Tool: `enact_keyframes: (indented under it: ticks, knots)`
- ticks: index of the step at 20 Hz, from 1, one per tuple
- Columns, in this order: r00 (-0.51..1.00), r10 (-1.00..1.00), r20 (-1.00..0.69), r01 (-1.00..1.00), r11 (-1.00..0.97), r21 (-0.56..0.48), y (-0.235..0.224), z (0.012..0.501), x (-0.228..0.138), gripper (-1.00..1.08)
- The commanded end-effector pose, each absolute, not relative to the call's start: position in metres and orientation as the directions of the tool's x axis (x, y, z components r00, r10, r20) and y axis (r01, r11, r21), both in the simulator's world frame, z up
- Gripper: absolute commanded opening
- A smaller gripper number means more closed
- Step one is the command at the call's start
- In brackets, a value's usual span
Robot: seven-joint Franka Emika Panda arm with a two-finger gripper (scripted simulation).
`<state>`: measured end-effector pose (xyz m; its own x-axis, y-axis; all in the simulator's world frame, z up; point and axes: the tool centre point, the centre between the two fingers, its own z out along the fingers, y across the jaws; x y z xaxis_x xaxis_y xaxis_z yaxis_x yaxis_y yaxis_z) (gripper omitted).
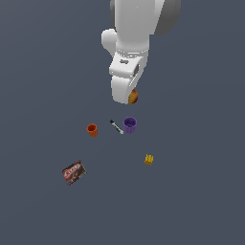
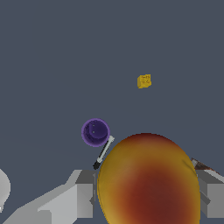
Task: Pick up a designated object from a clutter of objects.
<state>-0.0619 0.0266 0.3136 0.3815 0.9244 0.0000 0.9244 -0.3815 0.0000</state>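
Note:
The yellow-orange ball with red patches (image 2: 148,179) fills the space between my two grey fingers (image 2: 78,194) in the wrist view, pressed on both sides. In the exterior view the ball (image 1: 133,97) peeks out beside the white hand, which hides my gripper (image 1: 128,98); it hangs above the grey floor. Below lie the purple cup (image 1: 129,124), the black-white marker (image 1: 116,127), the orange cup (image 1: 92,129), the yellow block (image 1: 149,159) and the brown-red packet (image 1: 73,172). The wrist view also shows the purple cup (image 2: 95,132), the marker (image 2: 103,152) and the yellow block (image 2: 144,81).
The dark grey floor (image 1: 201,191) spreads all around the scattered items. The white arm (image 1: 139,28) comes down from the top of the exterior view.

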Motion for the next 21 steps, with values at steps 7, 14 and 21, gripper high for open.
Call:
enact_keyframes:
  ticks: [7,14,21]
  knots:
    - [0.381,0.924,0.0,0.924,-0.381,0.0,0.035,0.39,-0.082,-1.0]
    - [0.382,0.924,0.0,0.924,-0.382,0.0,0.038,0.427,-0.09,-1.0]
    - [0.383,0.924,0.0,0.924,-0.383,0.0,0.039,0.439,-0.093,-1.0]
